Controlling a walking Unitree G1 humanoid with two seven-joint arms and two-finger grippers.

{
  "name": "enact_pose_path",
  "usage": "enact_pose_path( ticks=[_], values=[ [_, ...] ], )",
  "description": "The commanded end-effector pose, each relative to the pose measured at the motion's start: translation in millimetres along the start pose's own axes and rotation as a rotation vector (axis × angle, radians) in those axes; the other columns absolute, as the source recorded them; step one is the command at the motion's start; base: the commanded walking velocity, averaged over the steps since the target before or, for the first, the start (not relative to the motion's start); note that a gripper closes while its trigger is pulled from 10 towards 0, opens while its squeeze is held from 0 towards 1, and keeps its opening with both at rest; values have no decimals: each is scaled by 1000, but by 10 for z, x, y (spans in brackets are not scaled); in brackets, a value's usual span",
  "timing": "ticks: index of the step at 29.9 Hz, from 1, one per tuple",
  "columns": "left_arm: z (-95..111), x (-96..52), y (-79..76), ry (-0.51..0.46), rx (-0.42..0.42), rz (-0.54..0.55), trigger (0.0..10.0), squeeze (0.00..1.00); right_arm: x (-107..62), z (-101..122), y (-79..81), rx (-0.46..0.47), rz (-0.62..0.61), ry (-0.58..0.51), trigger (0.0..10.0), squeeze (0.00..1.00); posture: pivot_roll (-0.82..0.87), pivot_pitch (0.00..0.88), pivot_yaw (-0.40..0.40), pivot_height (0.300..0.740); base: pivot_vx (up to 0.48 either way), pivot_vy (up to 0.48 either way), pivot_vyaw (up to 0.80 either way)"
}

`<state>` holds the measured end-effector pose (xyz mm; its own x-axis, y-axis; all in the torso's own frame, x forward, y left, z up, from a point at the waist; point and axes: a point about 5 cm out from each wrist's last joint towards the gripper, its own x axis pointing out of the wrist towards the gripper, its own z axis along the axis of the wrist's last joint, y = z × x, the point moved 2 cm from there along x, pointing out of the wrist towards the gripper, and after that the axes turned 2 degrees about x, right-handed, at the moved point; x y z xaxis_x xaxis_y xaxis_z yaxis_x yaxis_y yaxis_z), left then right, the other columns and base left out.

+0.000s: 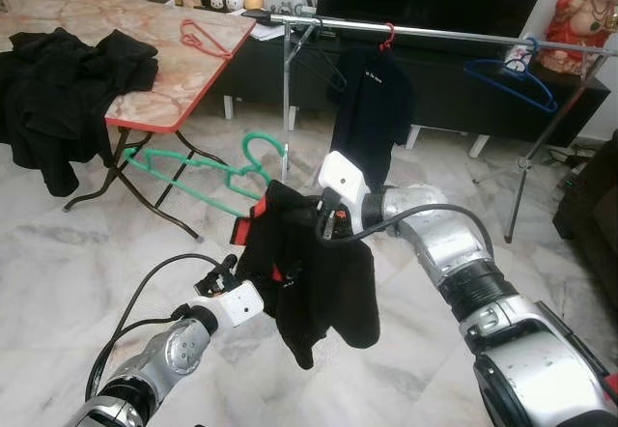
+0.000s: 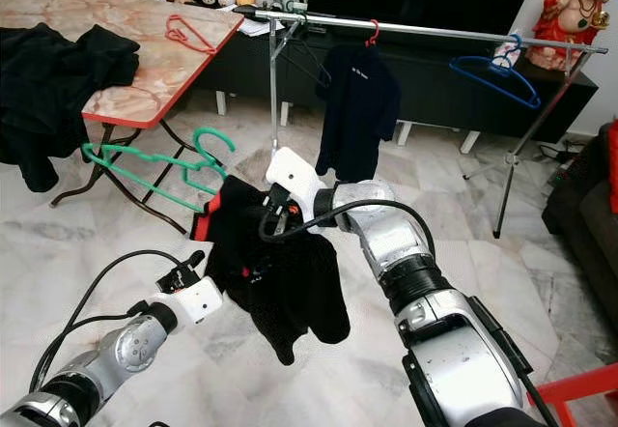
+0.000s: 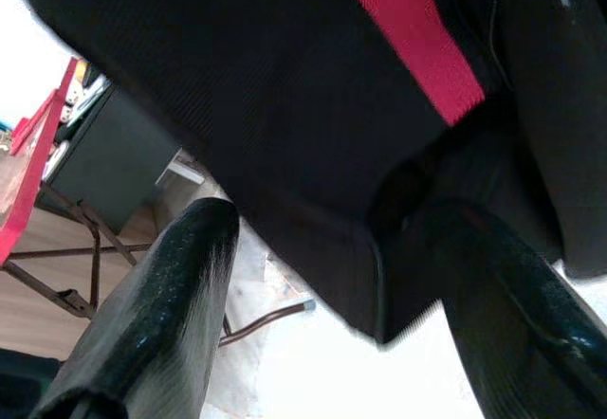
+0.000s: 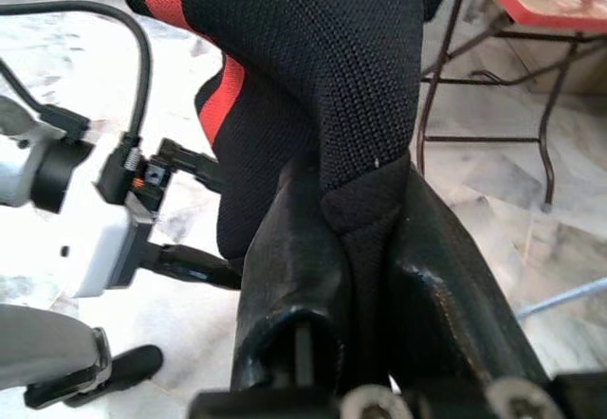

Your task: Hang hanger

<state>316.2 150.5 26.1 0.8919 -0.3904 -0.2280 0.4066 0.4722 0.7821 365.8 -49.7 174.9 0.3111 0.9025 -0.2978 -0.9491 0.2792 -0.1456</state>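
Green plastic, the hanger [image 1: 208, 168] hung in mid-air at about 10 o'clock from the black shirt [image 1: 314, 272], its hook up near the shirt's top edge and its shoulders reaching out toward the folding table [image 1: 154, 118]. The shirt, black with red trim, drooped between the two arms. The right gripper [image 4: 365, 248] was clamped on a fold of that fabric, the cloth pinched tight between its two fingers. The left gripper [image 3: 322, 277] sat at 7 o'clock beside the shirt's left edge with its fingers spread apart, cloth hanging just above and between them; whether they touched it could not be told.

Behind, at 12 o'clock, a metal clothes rail [image 1: 435, 33] carried another dark shirt on a red hanger [image 1: 388, 37], a blue hanger [image 1: 512, 77] further to 2 o'clock and a dark hanger [image 1: 323, 65] near its left end. On the marble-patterned table at 10 o'clock lay a pile of black clothes [image 1: 58, 79] and a red hanger [image 1: 205, 39]. White marble floor [image 1: 77, 282] spread beneath everything.
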Motion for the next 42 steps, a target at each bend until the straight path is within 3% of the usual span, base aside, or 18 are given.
enact_pose_path(
  ticks=[1, 23, 35, 42],
  values=[
    [46, 32, -6, -23, 22, -23, 10000, 0, -1, 222, -36, -61, 1, -49, 0, 0, 17, 0, -104, 740, 0, 0, 0],
    [12, -2, 184, -17, 57, 172, 10000, 0, 193, 474, 61, -26, 31, -130, 0, 0, 11, 0, -98, 740, 0, 0, 0],
    [50, -32, 101, -45, -1, 186, 10000, 0, 242, 508, -39, 10, -45, -123, 0, 0, 9, 0, -99, 740, 0, 0, 0],
    [42, -38, 149, -39, 21, 240, 10000, 0, 281, 576, -3, 9, -19, -142, 0, 0, 9, 0, -100, 740, 0, 0, 0]
  ],
)
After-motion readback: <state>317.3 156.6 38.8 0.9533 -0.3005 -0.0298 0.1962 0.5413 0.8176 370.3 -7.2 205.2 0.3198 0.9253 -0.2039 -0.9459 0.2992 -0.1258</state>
